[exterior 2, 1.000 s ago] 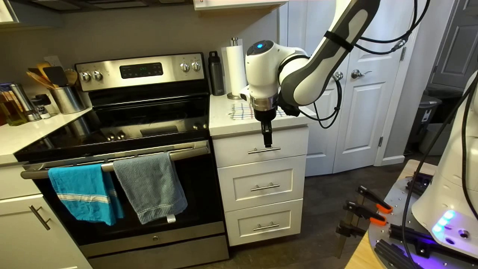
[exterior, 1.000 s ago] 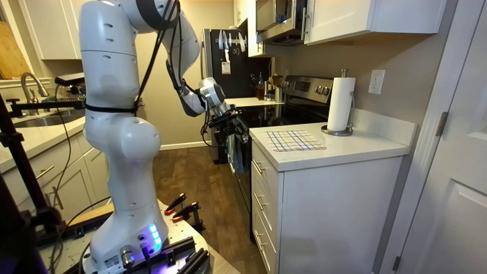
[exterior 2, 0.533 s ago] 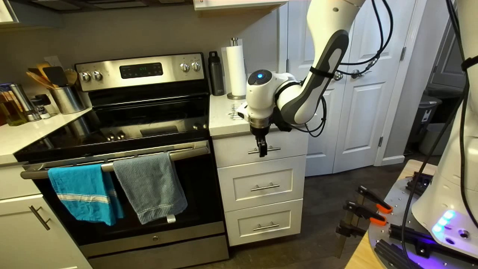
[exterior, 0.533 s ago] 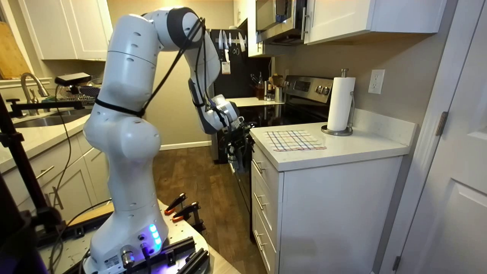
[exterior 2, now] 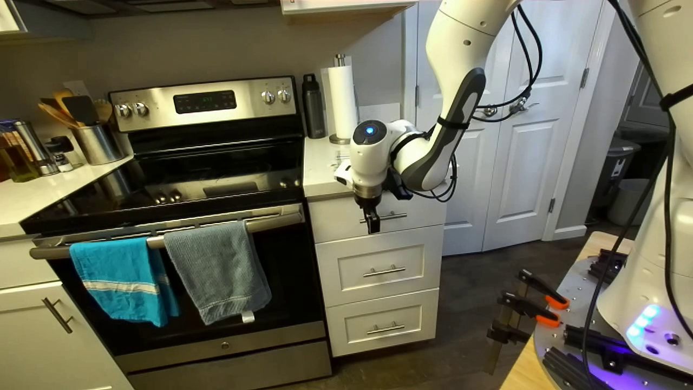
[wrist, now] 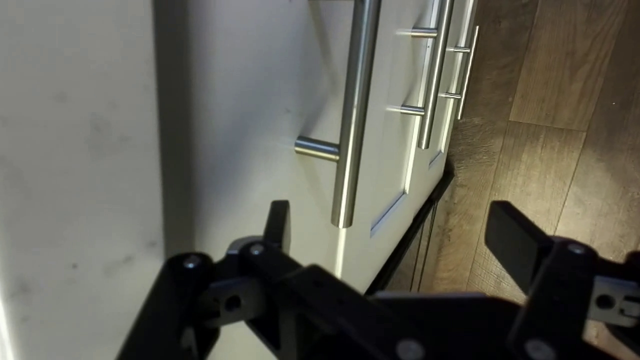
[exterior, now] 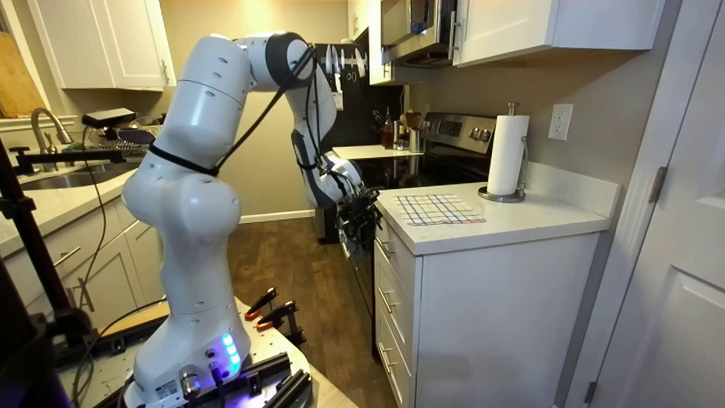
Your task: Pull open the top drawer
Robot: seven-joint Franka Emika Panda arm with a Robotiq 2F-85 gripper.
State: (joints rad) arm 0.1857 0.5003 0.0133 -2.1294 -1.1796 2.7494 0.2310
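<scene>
Gripper (wrist: 390,225) with jaws spread wide, holding nothing, near one end of the steel handle (wrist: 354,120) on the closed top drawer (exterior 2: 418,207), just under the white countertop (wrist: 75,165). Closing so far off-centre could catch only the handle's tip and slip free when pulled.

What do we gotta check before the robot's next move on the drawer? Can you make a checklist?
1. Shallow white flat-fronted top drawer shut: ok.
2. Black two-jawed tool open: ok, jaws wide apart.
3. Drawer's silver metal bar handle between the jaws: cannot tell; its end lines up with the gap in the wrist view, but depth is unclear.
4. Handle gripped: not ok, the jaws aren't closed on it.
5. Grey cloth towel off to the side, not across the drawer's front: ok.
</scene>
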